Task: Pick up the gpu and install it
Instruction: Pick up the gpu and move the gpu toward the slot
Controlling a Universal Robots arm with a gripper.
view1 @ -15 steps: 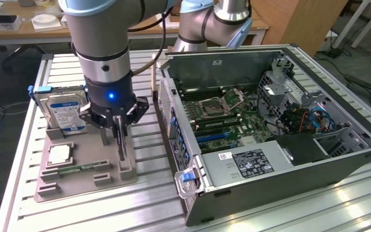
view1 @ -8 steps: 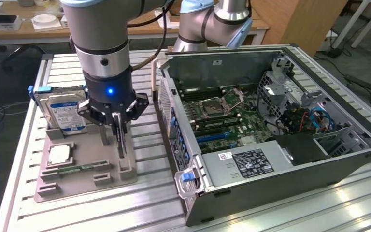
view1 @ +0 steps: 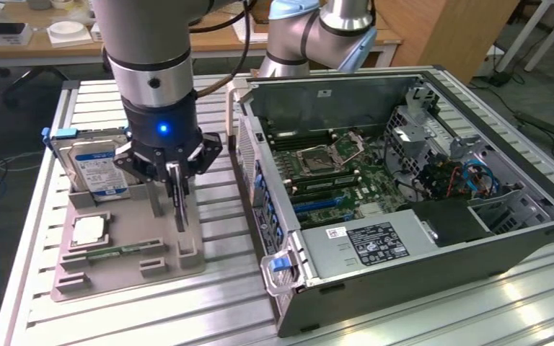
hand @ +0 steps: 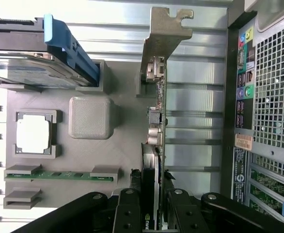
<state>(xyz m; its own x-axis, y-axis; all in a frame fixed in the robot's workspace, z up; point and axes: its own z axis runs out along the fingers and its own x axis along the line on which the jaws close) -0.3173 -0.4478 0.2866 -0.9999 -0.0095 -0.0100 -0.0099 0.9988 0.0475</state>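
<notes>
My gripper [view1: 175,179] is shut on the gpu [view1: 179,205], a thin dark card held upright on edge over the grey parts tray [view1: 161,270]. The card's lower end is close to the tray's holder blocks; I cannot tell whether it touches them. In the wrist view the gpu [hand: 156,121] is seen edge-on, its silvery end bracket [hand: 164,34] away from the gripper [hand: 151,201] and black fingers [hand: 127,213] on both faces. The open computer case [view1: 508,238] stands on the exterior view's right, with its motherboard [view1: 340,173] exposed.
The tray [hand: 127,155] also holds a hard drive [view1: 94,162] in a blue caddy, a square processor [view1: 89,229] and a green memory strip [view1: 118,252]. The case's rear panel [hand: 270,97] is well to the right of the card. A second robot arm's base [view1: 301,40] stands behind the case.
</notes>
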